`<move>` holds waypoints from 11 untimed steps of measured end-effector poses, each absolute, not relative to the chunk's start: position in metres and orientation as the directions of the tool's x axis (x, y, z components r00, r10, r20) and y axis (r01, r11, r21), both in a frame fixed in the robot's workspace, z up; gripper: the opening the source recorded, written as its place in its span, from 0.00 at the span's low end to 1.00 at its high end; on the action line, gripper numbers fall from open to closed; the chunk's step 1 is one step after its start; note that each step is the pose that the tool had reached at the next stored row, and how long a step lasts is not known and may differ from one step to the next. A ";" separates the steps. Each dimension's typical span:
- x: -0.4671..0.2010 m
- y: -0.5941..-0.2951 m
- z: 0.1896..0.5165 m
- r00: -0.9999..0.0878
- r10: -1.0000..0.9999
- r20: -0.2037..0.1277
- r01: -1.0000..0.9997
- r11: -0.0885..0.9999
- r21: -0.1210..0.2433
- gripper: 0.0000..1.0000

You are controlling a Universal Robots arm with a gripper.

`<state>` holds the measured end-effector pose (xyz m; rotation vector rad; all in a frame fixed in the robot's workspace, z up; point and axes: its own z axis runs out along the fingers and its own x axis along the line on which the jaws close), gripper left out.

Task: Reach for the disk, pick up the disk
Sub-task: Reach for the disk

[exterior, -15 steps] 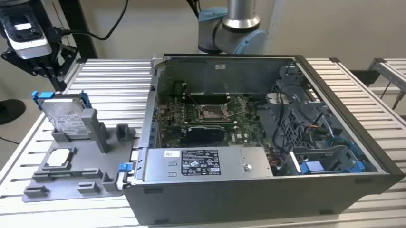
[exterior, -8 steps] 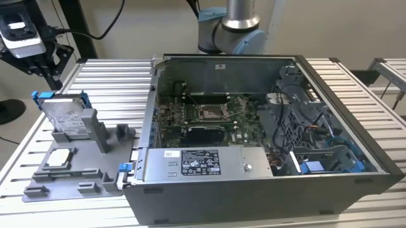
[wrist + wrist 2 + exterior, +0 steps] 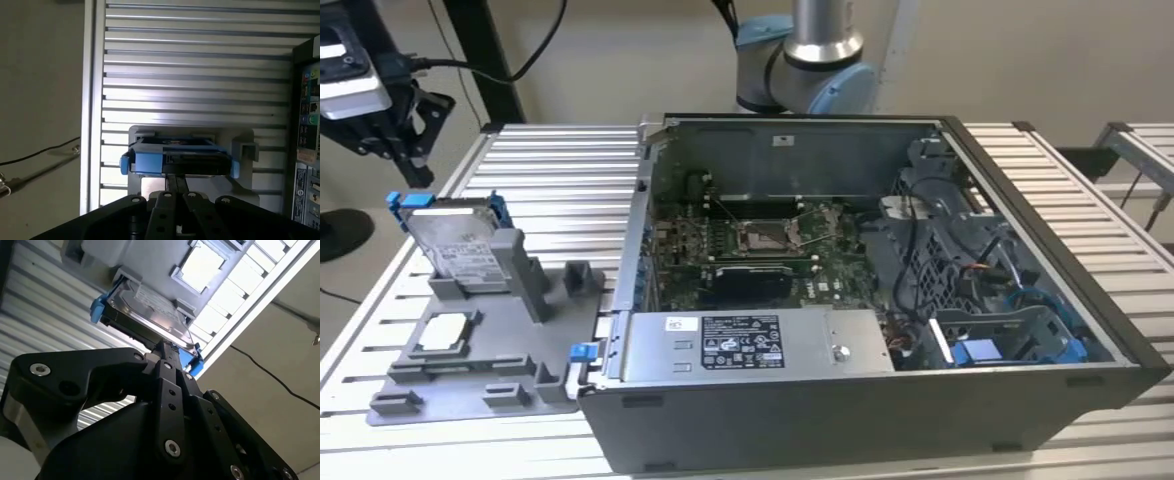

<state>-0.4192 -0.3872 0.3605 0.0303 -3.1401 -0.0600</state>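
Note:
The disk [image 3: 454,243] stands upright in a slot of the grey stand [image 3: 487,345], at the exterior view's left. It is silver with a white label and blue side rails. My gripper [image 3: 411,172] hangs just above and beside the disk's upper blue rail. Both wrist views look down the black fingers, which are pressed together with nothing between them. In the second wrist view the gripper [image 3: 167,346] ends close to the edge of the disk [image 3: 150,315]. In the first wrist view the gripper [image 3: 175,181] sits just short of the disk [image 3: 177,159]. I see no contact.
An open computer case [image 3: 881,420] takes up the middle and right of the slatted table [image 3: 547,170]. A small white-faced chip [image 3: 447,330] lies in the grey stand. The table edge [image 3: 87,125] runs close beside the stand. The arm's base [image 3: 807,60] rises behind the case.

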 end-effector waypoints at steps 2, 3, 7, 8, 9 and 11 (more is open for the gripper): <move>-0.422 -0.386 0.360 -1.000 -0.019 0.001 -0.019 0.999 0.038 0.00; -0.423 -0.385 0.360 -1.000 -0.020 0.001 -0.020 0.999 0.038 0.00; -0.428 -0.383 0.360 -1.000 -0.020 0.000 -0.020 0.999 0.038 0.00; -0.430 -0.382 0.360 -1.000 -0.020 0.000 -0.020 0.999 0.038 0.00; -0.431 -0.381 0.360 -1.000 -0.020 0.000 -0.020 0.999 0.038 0.00; -0.432 -0.380 0.360 -1.000 -0.020 0.000 -0.020 0.999 0.038 0.00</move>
